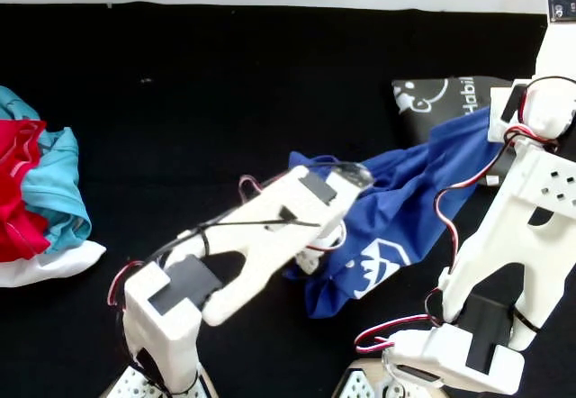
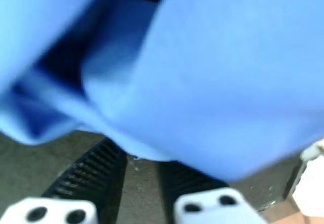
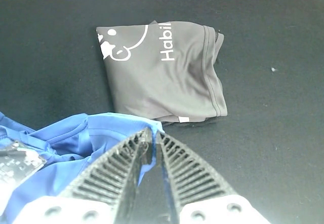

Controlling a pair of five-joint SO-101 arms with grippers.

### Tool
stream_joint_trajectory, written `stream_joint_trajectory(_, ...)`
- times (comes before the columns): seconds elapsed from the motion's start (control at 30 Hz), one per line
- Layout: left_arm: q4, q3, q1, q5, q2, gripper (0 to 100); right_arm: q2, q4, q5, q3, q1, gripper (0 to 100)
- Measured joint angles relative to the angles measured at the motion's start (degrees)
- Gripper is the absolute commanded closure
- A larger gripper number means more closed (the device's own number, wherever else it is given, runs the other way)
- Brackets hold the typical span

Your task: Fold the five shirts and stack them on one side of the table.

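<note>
Right wrist view, pincer (image 3: 152,134) seemingly clamping shirt (image 3: 63,143)

The folded black shirt (image 3: 162,77) lies just past the right claw (image 3: 152,135); the bare table (image 3: 273,41) beside it is free; the blue shirt (image 2: 212,72) covers the left claw (image 2: 136,158)

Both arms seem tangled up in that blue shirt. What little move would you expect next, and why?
Probably the left gripper closes on the blue shirt and draws it away from the right gripper, to spread the cloth flat. The shirt is bunched and unfolded between them, near the folded black shirt, so it likely needs flattening before any fold.
</note>
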Motion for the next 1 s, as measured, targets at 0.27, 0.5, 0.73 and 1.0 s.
stream_joint_trajectory(0.27, 7.03, -2.64, -6.95, -0.09, -6.68, 99, 0.00, 0.00, -0.09, 0.00, 0.00, 99.2)
stream_joint_trajectory(0.5, 17.49, -10.46, -19.34, -3.52, -16.00, 99, 0.00, 0.00, -11.52, 0.18, -3.96, 99.2)
stream_joint_trajectory(0.73, 29.45, -25.41, -35.78, -8.79, -22.86, 99, 3.34, -1.23, -11.96, -2.64, -15.56, 99.2)
stream_joint_trajectory(1.0, 32.35, -42.20, -48.00, -9.58, -24.53, 99, 4.13, -2.46, -6.86, -20.75, -15.74, 99.2)
